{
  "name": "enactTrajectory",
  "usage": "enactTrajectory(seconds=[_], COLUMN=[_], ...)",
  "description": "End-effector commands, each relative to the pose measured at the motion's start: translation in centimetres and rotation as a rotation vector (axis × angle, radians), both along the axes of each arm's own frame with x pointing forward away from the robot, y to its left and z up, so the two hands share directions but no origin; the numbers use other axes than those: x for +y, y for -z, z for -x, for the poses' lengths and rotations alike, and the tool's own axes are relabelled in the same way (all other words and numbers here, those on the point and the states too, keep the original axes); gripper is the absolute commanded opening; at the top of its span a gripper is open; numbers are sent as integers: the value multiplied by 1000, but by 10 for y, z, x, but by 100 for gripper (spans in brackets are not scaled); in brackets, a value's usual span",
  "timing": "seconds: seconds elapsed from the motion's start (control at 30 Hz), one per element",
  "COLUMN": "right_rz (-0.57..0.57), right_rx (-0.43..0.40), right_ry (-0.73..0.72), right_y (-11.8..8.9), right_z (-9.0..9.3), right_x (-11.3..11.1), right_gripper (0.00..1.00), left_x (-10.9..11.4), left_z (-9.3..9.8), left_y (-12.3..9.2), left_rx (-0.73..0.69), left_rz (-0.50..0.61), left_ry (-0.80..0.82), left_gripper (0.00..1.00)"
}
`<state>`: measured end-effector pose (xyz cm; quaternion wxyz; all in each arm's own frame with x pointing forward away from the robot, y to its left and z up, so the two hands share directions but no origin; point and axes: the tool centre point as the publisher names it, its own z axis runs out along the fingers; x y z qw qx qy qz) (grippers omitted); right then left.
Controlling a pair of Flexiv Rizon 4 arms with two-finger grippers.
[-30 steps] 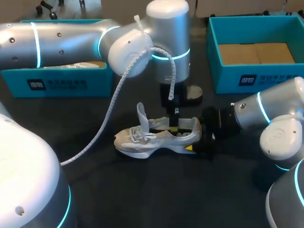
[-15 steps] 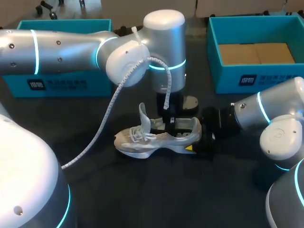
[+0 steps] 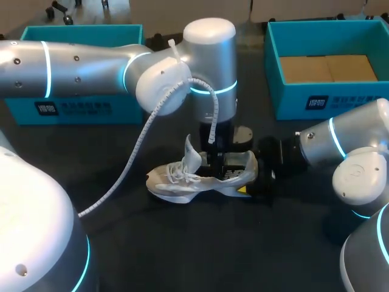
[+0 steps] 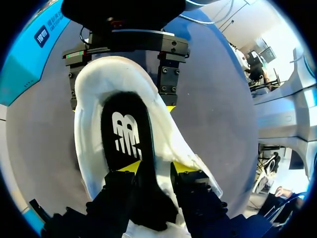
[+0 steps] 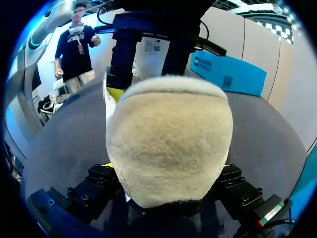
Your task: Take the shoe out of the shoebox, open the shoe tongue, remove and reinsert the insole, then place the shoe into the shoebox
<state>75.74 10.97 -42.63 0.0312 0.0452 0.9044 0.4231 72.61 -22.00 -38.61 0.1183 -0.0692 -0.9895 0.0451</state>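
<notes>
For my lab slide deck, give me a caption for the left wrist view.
Left gripper over the black insole inside the white shoe, whose heel the right gripper clamps.

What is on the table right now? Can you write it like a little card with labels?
Main thing: white shoe lying on the dark table, outside both boxes
Its flap: tongue standing up
Inside it: black insole
Left arm: left gripper down in the shoe's opening, over the insole
Right arm: right gripper shut on the shoe's heel
At the back: left blue box and right blue box, both open on top
</notes>
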Motion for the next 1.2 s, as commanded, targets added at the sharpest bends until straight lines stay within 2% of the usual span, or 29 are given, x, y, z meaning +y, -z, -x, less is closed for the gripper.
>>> enactTrajectory(seconds=[0.03, 0.33, 0.57, 0.63, 0.67, 0.73, 0.93, 1.2], right_rz=[2, 2, 2, 2, 2, 2, 2, 2], right_rx=[-1, -1, -1, -1, -1, -1, -1, -1], right_ry=[2, 2, 2, 2, 2, 2, 2, 2], right_y=[2, 2, 2, 2, 2, 2, 2, 2], right_z=[0, 0, 0, 0, 0, 0, 0, 0], right_x=[2, 2, 2, 2, 2, 2, 2, 2], right_gripper=[0, 0, 0, 0, 0, 0, 0, 0], left_x=[-1, 1, 2, 3, 3, 4, 9, 19], left_z=[1, -8, -17, -20, -21, -24, -31, -37], left_y=[10, 24, 38, 42, 43, 44, 46, 26], left_rx=[-21, -73, -106, -123, -125, -135, -145, -144], left_rz=[20, 65, 59, 61, 61, 69, 70, 95], left_ry=[0, -1, 2, -3, -3, -10, -28, -62], left_gripper=[39, 40, 43, 36, 28, 0, 0, 0])
